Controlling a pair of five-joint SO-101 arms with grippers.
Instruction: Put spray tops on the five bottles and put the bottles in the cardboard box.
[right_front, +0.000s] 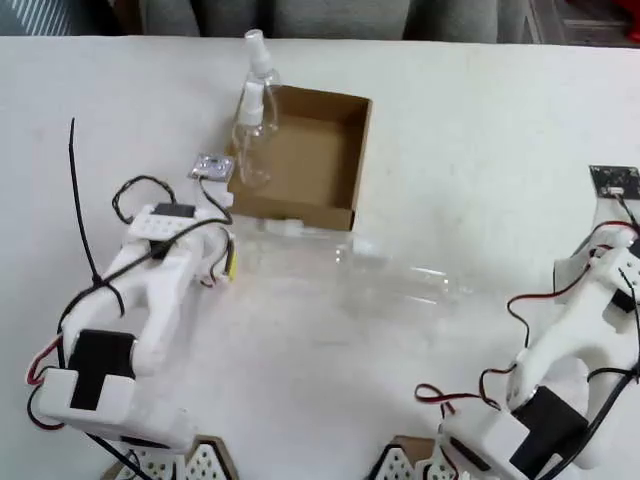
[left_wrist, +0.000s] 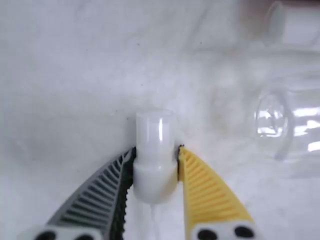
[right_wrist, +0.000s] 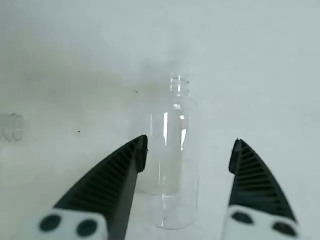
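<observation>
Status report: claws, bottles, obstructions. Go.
Left claw shut on a spray top. Right claw open over an uncapped bottle. Two capped bottles stand in the cardboard box. Other clear bottles lie loose beside it.

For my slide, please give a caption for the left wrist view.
Left claw shut on a white spray top, a clear bottle nearby.

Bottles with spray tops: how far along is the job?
Done: two topped bottles stand at one wall of the cardboard box, apparently inside. In hand: the left pincer grips a spray top; the right pincer hangs open around an uncapped bottle. Left: clear bottles on the table need tops and boxing.
</observation>
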